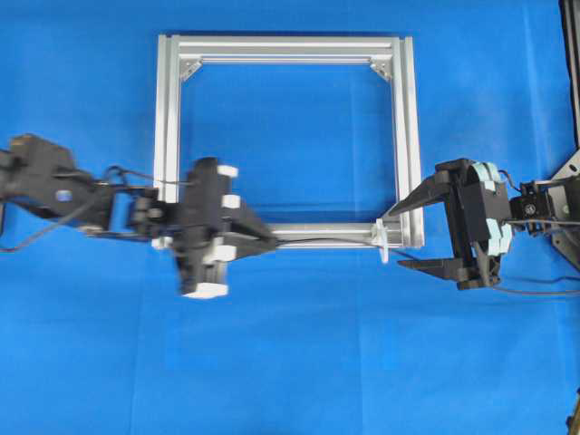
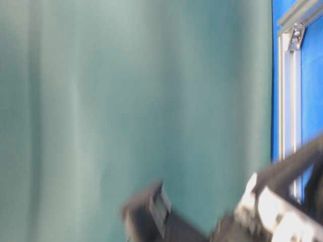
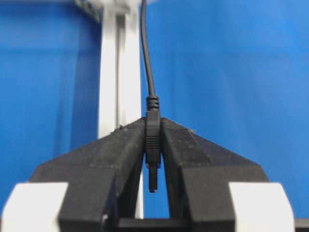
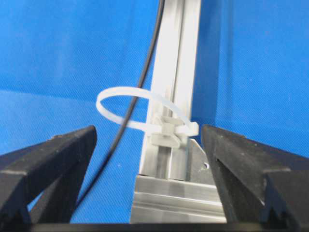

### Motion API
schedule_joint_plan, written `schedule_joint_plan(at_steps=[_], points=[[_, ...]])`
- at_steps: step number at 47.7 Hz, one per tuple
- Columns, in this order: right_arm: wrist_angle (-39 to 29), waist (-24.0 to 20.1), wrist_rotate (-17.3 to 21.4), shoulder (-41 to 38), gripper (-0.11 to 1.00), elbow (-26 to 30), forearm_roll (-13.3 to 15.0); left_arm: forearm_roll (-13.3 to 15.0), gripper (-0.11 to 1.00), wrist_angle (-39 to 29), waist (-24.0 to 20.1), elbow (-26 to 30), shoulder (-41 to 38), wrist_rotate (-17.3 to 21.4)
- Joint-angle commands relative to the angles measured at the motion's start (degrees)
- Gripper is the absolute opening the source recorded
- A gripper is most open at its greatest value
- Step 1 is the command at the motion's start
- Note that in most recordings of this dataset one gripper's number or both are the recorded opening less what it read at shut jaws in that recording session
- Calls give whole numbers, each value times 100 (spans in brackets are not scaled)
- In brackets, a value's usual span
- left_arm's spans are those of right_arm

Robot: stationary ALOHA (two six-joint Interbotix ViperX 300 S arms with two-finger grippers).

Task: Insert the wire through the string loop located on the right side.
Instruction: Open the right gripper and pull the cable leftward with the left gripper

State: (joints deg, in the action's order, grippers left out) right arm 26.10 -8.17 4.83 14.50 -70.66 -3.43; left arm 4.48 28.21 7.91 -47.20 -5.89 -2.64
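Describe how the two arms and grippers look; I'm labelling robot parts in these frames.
Both arms are black with loose black cables along them. The left gripper has a black body with white blocks at its corners and black tapered fingers. The right gripper has a black body with pale blue-green plates at the back, and long black fingers narrowing to points.

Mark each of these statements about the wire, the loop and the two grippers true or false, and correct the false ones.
1. The left gripper is shut on the wire's plug end. True.
2. The right gripper is clamped on the string loop. False: its jaws stand wide open either side of the loop.
3. The wire passes through the loop. True.
4. The loop is fixed to the blue cloth. False: it is fixed to the aluminium frame.
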Motion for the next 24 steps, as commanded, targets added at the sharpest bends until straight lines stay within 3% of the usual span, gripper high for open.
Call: schedule_joint_plan(at_steps=[1, 24], points=[[26, 9, -9, 79, 93, 62, -18, -9, 8, 202, 79, -422, 475, -9], [26, 9, 18, 79, 93, 158, -18, -9, 8, 264, 369, -2285, 2224, -9]])
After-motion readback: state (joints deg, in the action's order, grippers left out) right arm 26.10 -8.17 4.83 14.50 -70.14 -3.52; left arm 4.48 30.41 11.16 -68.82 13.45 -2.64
